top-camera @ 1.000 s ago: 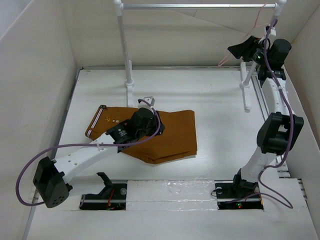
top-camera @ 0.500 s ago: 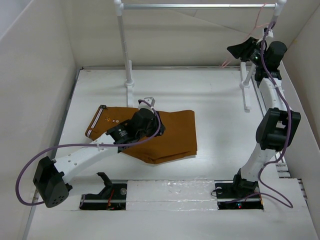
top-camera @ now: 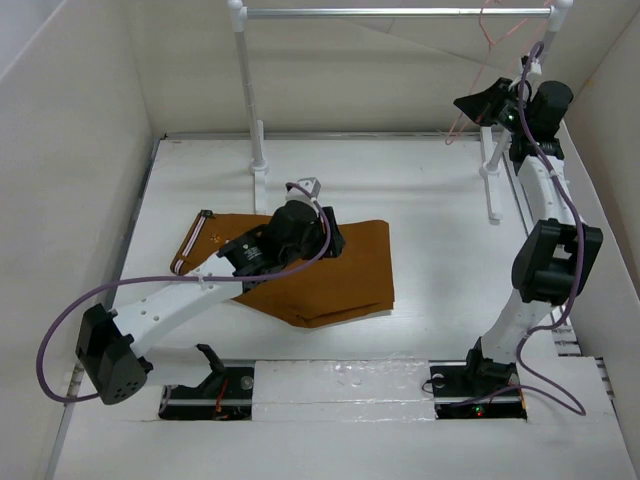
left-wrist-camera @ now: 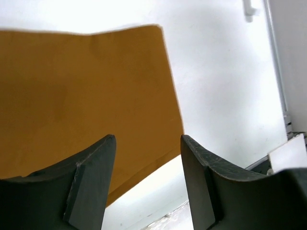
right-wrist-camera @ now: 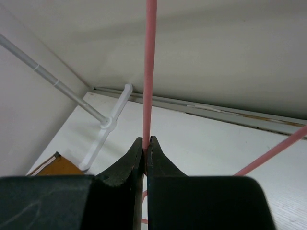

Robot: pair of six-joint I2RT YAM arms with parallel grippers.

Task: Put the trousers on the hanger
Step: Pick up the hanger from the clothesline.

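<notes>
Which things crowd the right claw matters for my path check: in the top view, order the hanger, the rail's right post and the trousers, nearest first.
1. hanger: pinched in the shut right claw, far right.
2. rail's right post: just beside the claw, on the right.
3. trousers: lying flat, centre-left, well away.

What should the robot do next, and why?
Probably lift the hanger off the rail and carry it toward the trousers. The right gripper is shut on its wire, while the trousers lie on the table under the open left gripper.
</notes>
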